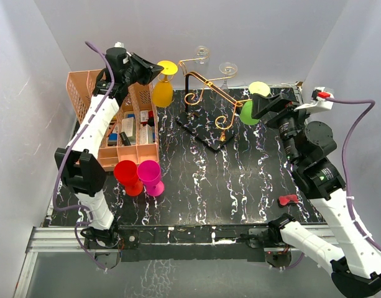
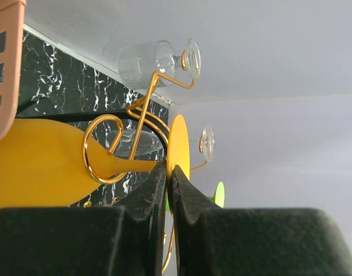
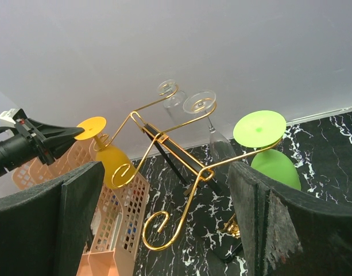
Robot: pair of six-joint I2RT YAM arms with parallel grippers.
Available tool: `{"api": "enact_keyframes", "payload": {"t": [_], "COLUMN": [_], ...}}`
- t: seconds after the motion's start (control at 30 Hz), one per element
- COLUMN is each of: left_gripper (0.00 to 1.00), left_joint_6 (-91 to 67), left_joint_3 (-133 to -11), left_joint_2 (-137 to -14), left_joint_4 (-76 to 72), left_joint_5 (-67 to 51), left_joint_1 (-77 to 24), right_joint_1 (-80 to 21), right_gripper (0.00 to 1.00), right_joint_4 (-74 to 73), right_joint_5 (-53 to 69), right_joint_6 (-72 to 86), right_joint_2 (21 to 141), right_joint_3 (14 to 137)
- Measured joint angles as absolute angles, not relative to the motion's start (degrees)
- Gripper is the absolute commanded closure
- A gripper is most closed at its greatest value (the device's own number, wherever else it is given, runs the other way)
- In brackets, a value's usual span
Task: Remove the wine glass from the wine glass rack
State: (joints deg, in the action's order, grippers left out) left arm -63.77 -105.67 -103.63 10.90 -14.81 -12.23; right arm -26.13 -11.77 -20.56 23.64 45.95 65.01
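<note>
The left pincer [image 2: 168, 170] is squeezed almost fully shut on the flat round foot of the yellow wine glass [image 2: 43, 164]. It grips the foot by its rim. The glass hangs upside down at the left end of the wine glass rack [image 1: 216, 89], and its stem sits in the curled tip of 1 gold arm.

The right pincer [image 3: 173, 224] is open as wide as it goes and holds nothing. A green wine glass [image 3: 269, 164] hangs from the rack just beside 1 of its fingers [image 3: 262, 221]. I cannot tell if they touch.

2 clear glasses [image 1: 202, 53] hang at the back of the rack.
</note>
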Motion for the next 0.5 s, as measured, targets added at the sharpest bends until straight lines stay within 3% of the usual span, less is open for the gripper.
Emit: {"api": "enact_keyframes", "payload": {"t": [0.5], "left_gripper": [1.0], "left_joint_6": [-64.77], "left_joint_3": [-111.15], "left_joint_2": [-110.8], "left_joint_4": [10.39], "left_joint_5": [-16.95], "left_joint_1": [-12.45], "right_joint_1": [-26.13], "right_gripper": [0.01], "right_joint_4": [-11.79], "right_joint_5": [-21.32], "right_joint_6": [22.81], "right_joint_2": [45.71], "right_joint_3": [65.04]}}
